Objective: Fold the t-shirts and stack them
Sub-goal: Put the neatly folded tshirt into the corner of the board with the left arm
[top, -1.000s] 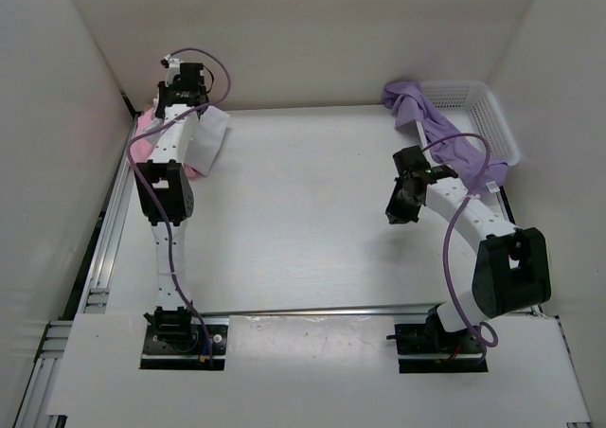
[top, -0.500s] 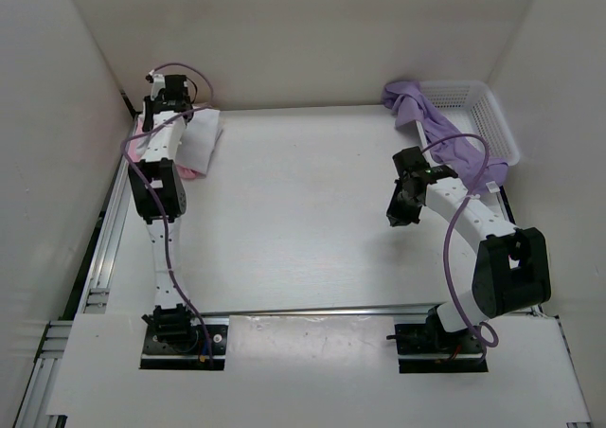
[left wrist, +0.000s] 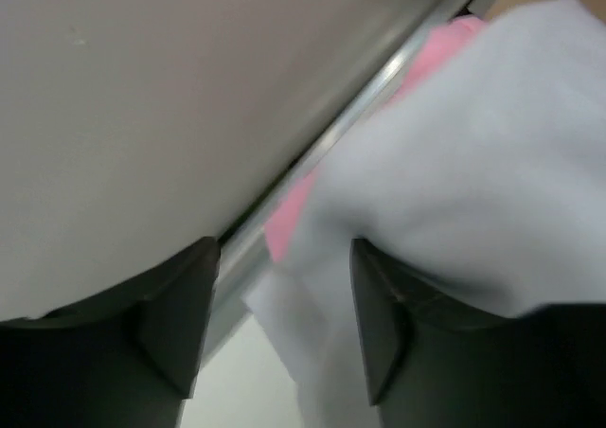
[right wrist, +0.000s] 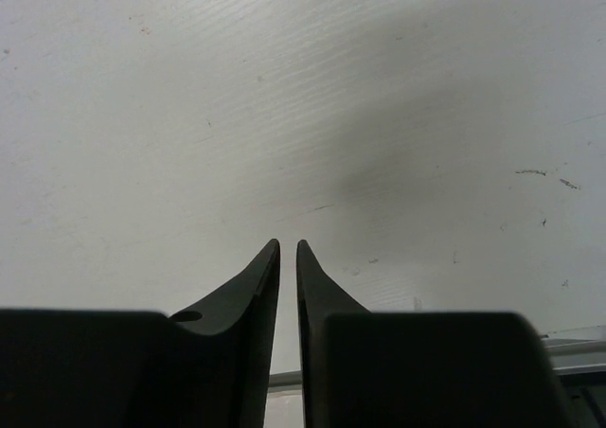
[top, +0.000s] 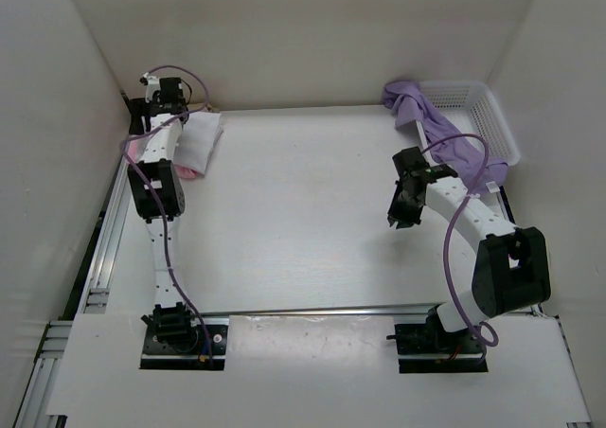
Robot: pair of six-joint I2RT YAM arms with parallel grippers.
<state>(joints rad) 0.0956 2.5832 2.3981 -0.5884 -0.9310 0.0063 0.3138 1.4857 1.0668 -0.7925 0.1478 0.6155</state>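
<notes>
landmark: the basket (top: 494,115), white plastic mesh, stands at the far right corner of the table (top: 303,210).
lavender shirt (top: 428,123): draped over the basket's left and near rim. One end is bunched at the basket's far left corner and the rest trails along its near side.
white shirt (top: 202,134): well apart from the basket, straight across the table by the far left corner. It lies flat on top of the pink shirt.
pink shirt (top: 140,150): under the white shirt, as far from the basket as that one. Its edges show on the side turned away from the basket and at the near end.
rail (left wrist: 379,92): a metal strip along the table edge opposite the basket, touching the pink shirt's edge, with the wall (left wrist: 189,87) just past it.
left tool (left wrist: 279,333): across the table from the basket, low over the edge of the white shirt. Its fingers stand apart, clamped on nothing. White cloth shows in the gap and past the right finger, but whether it touches them cannot be told.
right tool (right wrist: 288,258): near the basket, off its near left side, pointing down at bare table. Its tips are barely apart, a thin slit with nothing in it.
cable (top: 462,196): purple, looping along the right arm just on the near side of the basket.
</notes>
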